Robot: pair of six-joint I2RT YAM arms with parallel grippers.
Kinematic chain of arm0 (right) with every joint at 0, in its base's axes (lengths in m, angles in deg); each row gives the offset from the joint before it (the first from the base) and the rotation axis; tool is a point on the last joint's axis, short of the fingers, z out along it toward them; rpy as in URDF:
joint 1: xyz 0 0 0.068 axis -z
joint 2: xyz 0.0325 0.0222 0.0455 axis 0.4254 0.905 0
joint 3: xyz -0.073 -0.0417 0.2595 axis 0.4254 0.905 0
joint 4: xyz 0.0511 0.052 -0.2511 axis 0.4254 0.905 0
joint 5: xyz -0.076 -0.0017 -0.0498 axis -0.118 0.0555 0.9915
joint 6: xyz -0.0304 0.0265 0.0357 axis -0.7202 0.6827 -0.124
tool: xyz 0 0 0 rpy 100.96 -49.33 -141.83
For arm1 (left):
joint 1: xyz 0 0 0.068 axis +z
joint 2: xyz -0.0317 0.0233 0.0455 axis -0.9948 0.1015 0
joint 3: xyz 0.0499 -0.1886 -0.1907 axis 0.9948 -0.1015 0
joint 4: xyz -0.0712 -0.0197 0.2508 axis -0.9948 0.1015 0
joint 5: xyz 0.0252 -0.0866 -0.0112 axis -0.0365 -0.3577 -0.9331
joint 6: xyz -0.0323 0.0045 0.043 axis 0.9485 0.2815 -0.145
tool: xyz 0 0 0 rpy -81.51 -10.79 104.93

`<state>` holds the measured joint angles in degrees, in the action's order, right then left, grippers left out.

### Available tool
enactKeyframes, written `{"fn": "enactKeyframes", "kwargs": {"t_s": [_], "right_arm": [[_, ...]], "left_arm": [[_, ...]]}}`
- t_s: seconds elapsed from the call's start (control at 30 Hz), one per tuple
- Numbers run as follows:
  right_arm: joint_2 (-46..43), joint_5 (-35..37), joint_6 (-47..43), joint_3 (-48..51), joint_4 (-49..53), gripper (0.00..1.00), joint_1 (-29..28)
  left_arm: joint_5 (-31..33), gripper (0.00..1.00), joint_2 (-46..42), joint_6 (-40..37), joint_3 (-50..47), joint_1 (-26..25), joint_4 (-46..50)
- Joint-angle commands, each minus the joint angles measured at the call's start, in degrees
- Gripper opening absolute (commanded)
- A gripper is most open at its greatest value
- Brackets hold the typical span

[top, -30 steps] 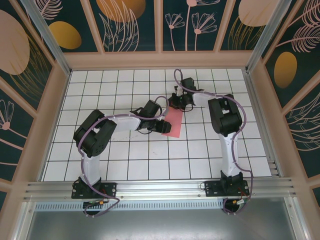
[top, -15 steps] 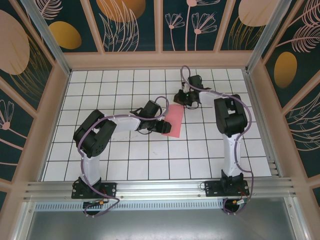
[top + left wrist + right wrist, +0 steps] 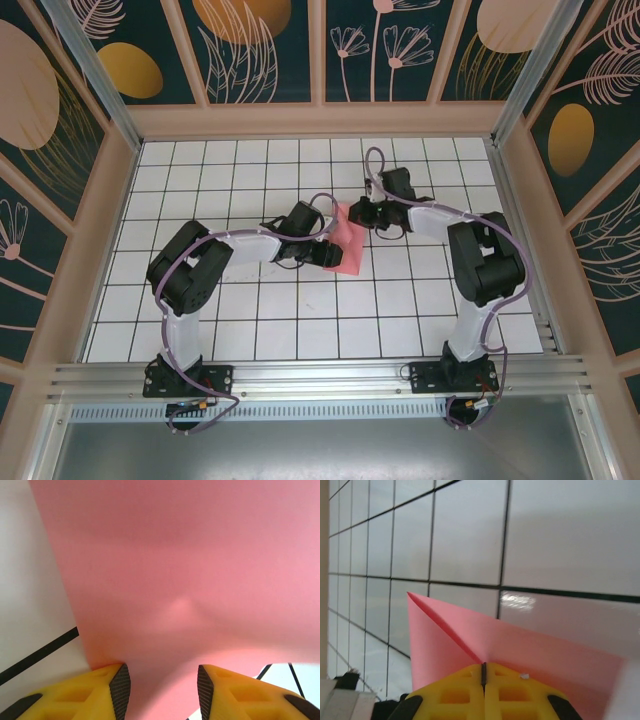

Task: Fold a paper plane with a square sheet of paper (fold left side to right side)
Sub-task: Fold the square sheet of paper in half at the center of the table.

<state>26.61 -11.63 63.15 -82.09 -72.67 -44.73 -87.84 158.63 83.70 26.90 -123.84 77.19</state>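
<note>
Paper of salmon-pink colour, the square sheet [image 3: 348, 247], lies near the middle of the white gridded counter [image 3: 250, 320], between the two arms. From above it looks like a narrow strip, a little tilted, and not like a full square.

The right gripper [image 3: 361, 213] is at the far end of the square sheet. In the right wrist view its jaws are closed. The two yellow fingers [image 3: 455, 692] meet along a thin dark seam, and the square sheet [image 3: 535, 652] comes right into the tips, so they are pinching its edge. From the tips a sharp crease runs up and to the left to a pointed corner. The paper on both sides of this crease stands above the counter [image 3: 470, 545], with the black grid lines behind it.

The left gripper [image 3: 327, 252] is at the left edge of the sheet, at its near half, and its arm reaches in from the left. In the left wrist view its jaws stand apart. The sheet [image 3: 190, 565] is seen in the gap between the yellow fingers [image 3: 107, 690] and spreads out far beyond them. Whether the fingertips touch the paper or are just above it cannot be told. There is a soft bump in the paper in front of the gap. A bit of white counter [image 3: 30, 605] with one black line shows at the left.
</note>
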Motion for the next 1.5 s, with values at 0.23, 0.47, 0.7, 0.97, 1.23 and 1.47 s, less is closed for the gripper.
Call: {"fn": "enactKeyframes", "kwargs": {"t_s": [0.23, 0.47, 0.7, 0.97, 1.23, 1.47], "right_arm": [[-5.5, 0.2, -1.8, -2.6, 3.4, 0.11, 2.6], [-2.3, -4.0, 4.6, 2.0, -3.9, 0.06, -2.5], [3.5, -4.9, 9.8, 2.1, -9.6, 0.05, -5.0], [8.6, -8.6, 12.8, 2.1, -14.4, 0.05, -5.7], [12.0, -5.5, 9.9, -0.3, -11.2, 0.05, -5.8], [14.3, 2.1, 4.4, -4.0, -6.1, 0.05, -5.2]], "left_arm": [[5.0, 0.45, 2.8, -0.5, -3.0, 0.0, 9.0], [5.0, 0.45, 3.0, -0.7, -3.0, 0.0, 8.9], [5.0, 0.45, 2.8, -0.6, -3.2, -0.2, 8.6], [5.0, 0.45, 3.0, -0.6, -3.5, -0.2, 8.4], [5.0, 0.45, 3.2, -0.6, -3.6, -0.2, 8.4], [5.5, 0.45, 3.3, -0.5, -4.5, -0.2, 8.3]]}}
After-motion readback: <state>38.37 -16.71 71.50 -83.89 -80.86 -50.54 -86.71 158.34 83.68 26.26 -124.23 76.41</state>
